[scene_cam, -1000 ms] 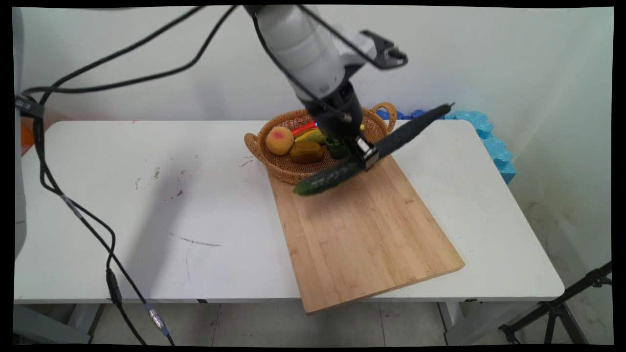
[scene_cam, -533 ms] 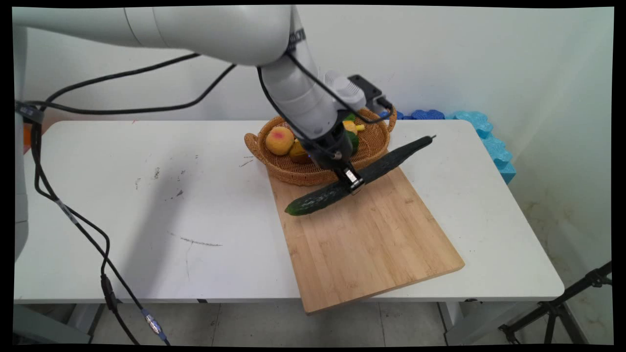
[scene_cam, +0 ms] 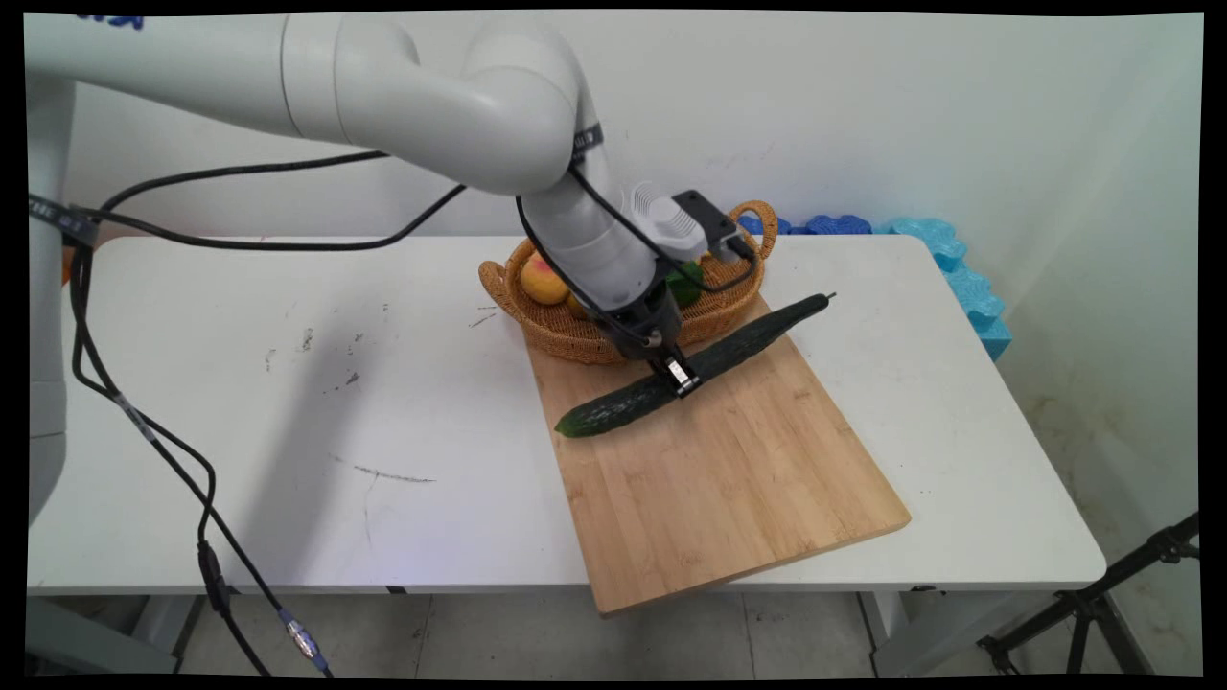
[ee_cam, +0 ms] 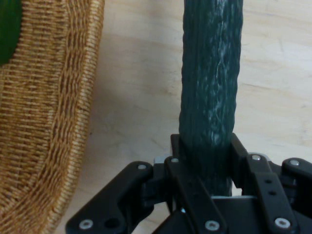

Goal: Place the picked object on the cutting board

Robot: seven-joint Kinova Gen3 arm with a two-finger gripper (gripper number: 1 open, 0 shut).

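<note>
Hand (scene_cam: 679,376) closed around middle of long dark cucumber (scene_cam: 613,407), cucumber low over or resting on far end of wooden cutting board (scene_cam: 729,479); contact unclear. Wicker basket (scene_cam: 566,331) of fruit just beyond, on white worktop (scene_cam: 288,402). Cucumber not released.

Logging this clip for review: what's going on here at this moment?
The white arm's tool is shut on a long dark green cucumber, gripping it near its middle. The cucumber lies slantwise low over the far end of a wooden cutting board; actual contact can't be confirmed. Right behind it stands a wicker basket holding a peach and other produce.
</note>
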